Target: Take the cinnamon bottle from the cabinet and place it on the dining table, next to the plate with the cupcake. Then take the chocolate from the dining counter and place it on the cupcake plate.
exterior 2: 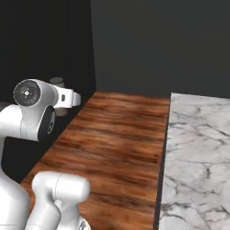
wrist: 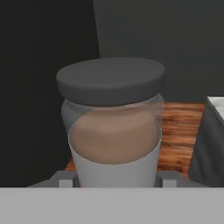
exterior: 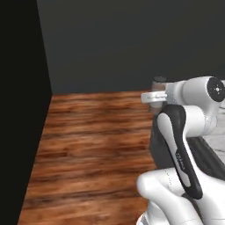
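The cinnamon bottle point(wrist: 114, 144) looms close in the hand view, a clear jar of brown powder with a dark cap and a pale band. My gripper point(wrist: 114, 180) is shut on it, one fingertip at each side of its middle. From the left base view the bottle point(exterior: 158, 87) sits upright in the gripper point(exterior: 154, 97) at the end of the raised arm, above the wooden floor. In the right base view the bottle point(exterior 2: 57, 82) and the gripper point(exterior 2: 67, 99) are at the left. The dining table point(exterior 2: 197, 148) lies to the right. Cabinet, plate, cupcake and chocolate are out of view.
A brown plank floor point(exterior: 96, 145) spreads between a dark wall point(exterior: 132, 44) ahead and a black panel point(exterior: 19, 110) at the left. The table's dark edge point(exterior 2: 162, 166) runs along the floor's right side.
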Robot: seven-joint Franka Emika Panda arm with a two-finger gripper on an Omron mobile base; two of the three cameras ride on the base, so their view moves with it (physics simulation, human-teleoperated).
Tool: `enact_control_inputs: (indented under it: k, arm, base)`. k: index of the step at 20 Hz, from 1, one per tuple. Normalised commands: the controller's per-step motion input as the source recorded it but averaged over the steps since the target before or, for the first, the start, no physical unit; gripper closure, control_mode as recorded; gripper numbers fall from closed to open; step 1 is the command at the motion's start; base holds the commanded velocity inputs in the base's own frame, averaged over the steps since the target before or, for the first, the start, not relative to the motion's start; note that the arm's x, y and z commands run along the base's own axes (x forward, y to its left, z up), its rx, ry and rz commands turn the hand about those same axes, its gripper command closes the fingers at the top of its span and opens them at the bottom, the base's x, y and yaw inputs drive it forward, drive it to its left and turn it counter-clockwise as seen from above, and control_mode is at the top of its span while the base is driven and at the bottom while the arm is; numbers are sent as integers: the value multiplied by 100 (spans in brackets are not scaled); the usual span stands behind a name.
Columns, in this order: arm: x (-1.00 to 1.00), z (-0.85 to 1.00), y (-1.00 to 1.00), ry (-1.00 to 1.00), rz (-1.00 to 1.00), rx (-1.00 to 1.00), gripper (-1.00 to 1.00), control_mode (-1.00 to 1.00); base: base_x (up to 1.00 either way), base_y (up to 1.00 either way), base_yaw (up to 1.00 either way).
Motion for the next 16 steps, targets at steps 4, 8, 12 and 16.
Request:
enact_control_inputs:
  k: [4,8,12,16]
  arm:
    - [0,0,0,0,0,0,100,100]
    - [0,0,0,0,0,0,100,100]
    - [0,0,0,0,0,0,100,100]
    - [0,0,0,0,0,0,100,100]
  base:
    - [100,36,0]
    - [100,27,-2]
    - [100,15,-6]
    - [100,11,-15]
